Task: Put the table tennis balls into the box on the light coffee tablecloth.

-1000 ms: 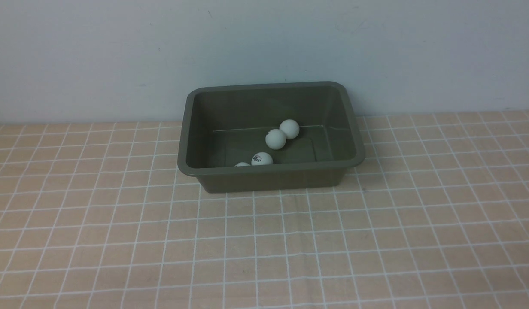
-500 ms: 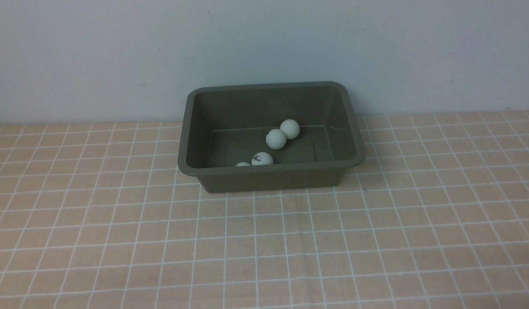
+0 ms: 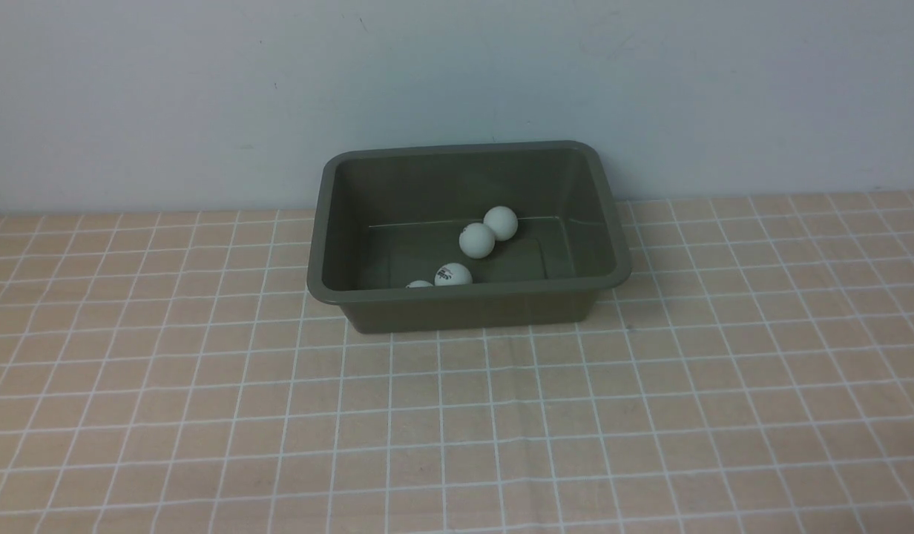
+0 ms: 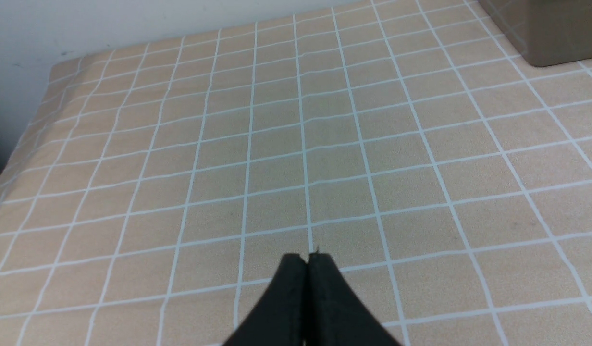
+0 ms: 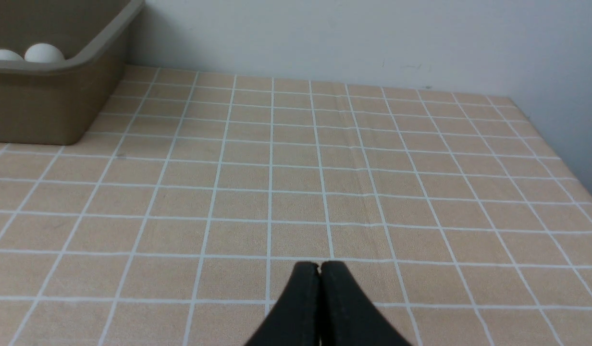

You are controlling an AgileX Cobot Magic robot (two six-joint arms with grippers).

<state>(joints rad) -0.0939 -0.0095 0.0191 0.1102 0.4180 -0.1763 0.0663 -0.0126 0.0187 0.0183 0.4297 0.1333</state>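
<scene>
The box [image 3: 468,233] sits on the cloth [image 3: 457,415] at the middle of the desk's far edge, close to the wall. Four balls show inside it: two touching near the centre [image 3: 477,240], [image 3: 500,222], and two against the near wall [image 3: 452,274], [image 3: 420,284], partly hidden by the rim. The left pincer [image 4: 307,262] and the right pincer [image 5: 319,269] are both closed, holding nothing, over bare cloth.

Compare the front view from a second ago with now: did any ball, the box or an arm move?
Nothing visibly changed. The four visible balls lie in the same spots inside the box, which sits unmoved on the tablecloth. No arm enters the front view; the left gripper and right gripper are shut and empty above the cloth.
</scene>
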